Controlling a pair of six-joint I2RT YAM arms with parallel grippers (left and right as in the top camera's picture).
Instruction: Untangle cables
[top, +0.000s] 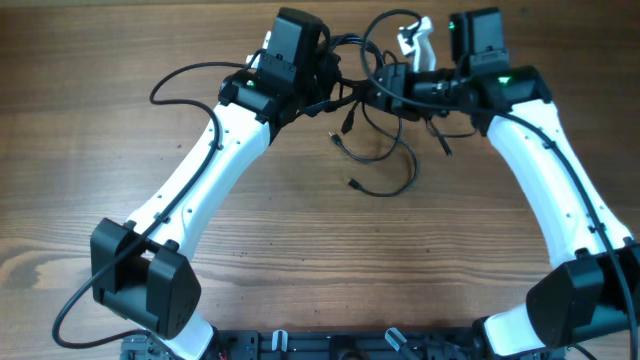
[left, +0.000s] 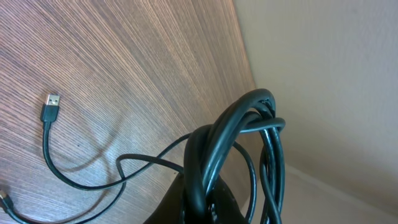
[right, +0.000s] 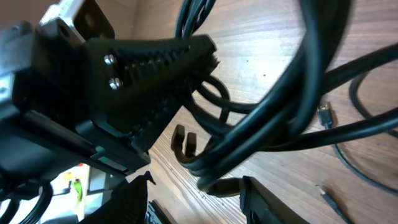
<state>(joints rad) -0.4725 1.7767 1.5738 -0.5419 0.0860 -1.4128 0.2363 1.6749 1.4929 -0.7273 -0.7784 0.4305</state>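
I'm looking down on the table (top: 320, 270), a broad slab of brown wood with fine straight grain running side to side and a matte finish. In the left wrist view a plain pale wall (left: 323, 74) stands just past its far edge.

The left arm (top: 200, 170) and the right arm (top: 550, 170) are smooth white shells with blocky black joints. They bend inward so that both wrists meet near the far middle of the table.

The cables (top: 345, 95) hang between those wrists. They are thin, round, glossy black cords, twisted into a tight knot there, and loose loops and ends trail from it onto the wood toward me. The left arm's own long cable curls away to the left beside it.

The left gripper (left: 199, 199) is pressed together on the cables, and a thick bunch of strands arches up out of it in a smooth hoop. From the right wrist camera I see one of its fingers, hard black plastic with a ribbed inner face and two small screws.

The right gripper (right: 196, 186) has its dark fingers spread apart, with cable strands crossing the gap. I cannot tell whether they touch the cables.

A small plug (left: 51, 106), black-bodied with a flat silver tip, lies flat on the wood at the end of one loose cord.
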